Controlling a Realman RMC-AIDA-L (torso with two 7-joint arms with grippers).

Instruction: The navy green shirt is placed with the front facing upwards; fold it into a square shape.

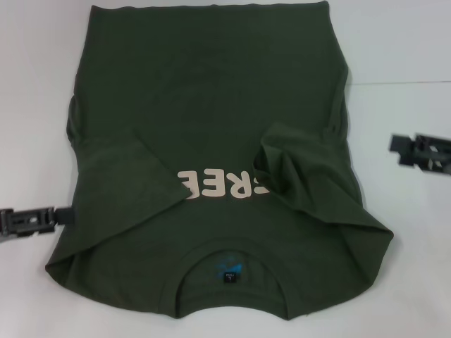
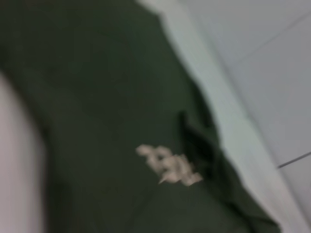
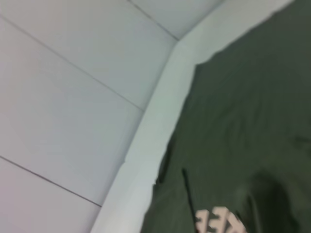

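The navy green shirt (image 1: 211, 176) lies front up across the middle of the white table (image 1: 402, 267), collar (image 1: 229, 285) at the near edge, hem toward the far edge; its long axis runs near-to-far. Both sleeves are folded inward over the chest, so the cream lettering (image 1: 222, 184) is partly covered, the right one bunched and rumpled.

The left gripper (image 1: 28, 220) sits just off the shirt's left side, level with the folded sleeve, well above the cloth edge. The right gripper (image 1: 423, 151) is well apart from the right side, over bare table. Left is the nearer arm. Cannot tell whether either gripper's fingers are apart or together.

Judgement: next fold runs along the long axis, hem toward collar.

Pale tiled floor beyond the table edge.
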